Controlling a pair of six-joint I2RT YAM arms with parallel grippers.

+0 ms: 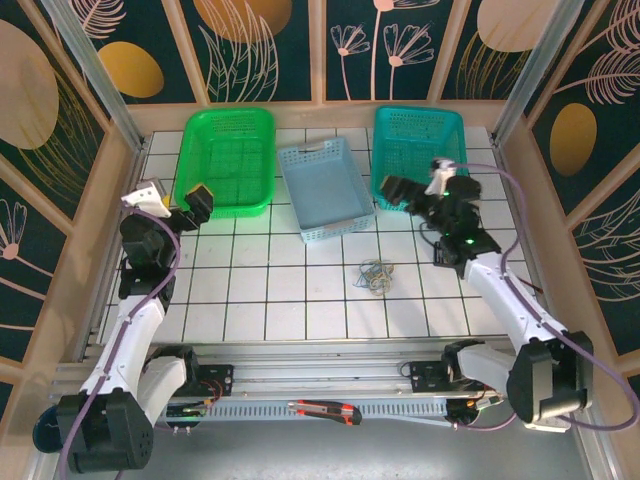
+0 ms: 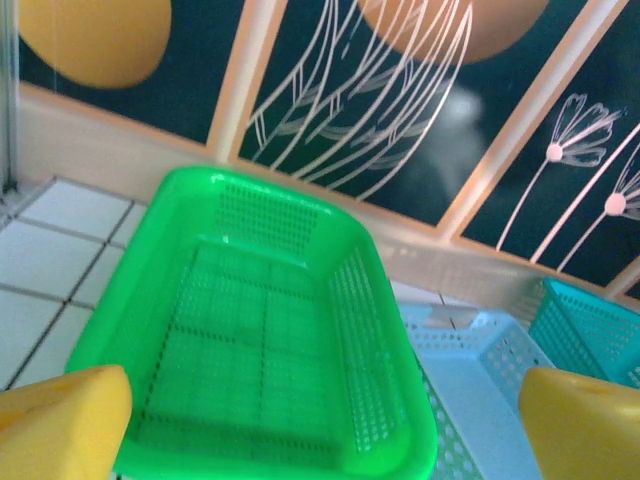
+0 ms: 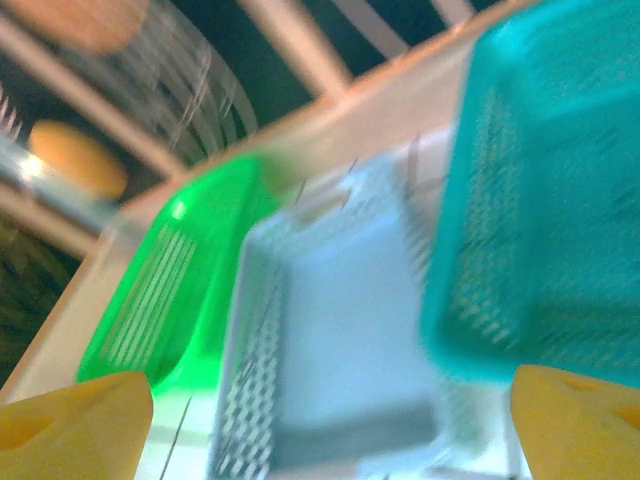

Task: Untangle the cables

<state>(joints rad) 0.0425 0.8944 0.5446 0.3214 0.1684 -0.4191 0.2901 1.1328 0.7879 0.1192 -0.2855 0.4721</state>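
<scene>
The cables lie as a small loose tangle of thin wires on the white tiled table, right of centre, with nothing touching them. My left gripper hovers at the near left corner of the green basket, far left of the tangle. In the left wrist view its yellow fingers stand wide apart, open and empty, over the green basket. My right gripper sits behind the tangle, between the light blue basket and the teal basket. Its yellow fingers are spread open with nothing between them.
Three baskets line the back of the table. The right wrist view is blurred and shows the light blue basket, the teal basket and the green basket. A red and black tool lies on the front rail. Wooden walls enclose the table.
</scene>
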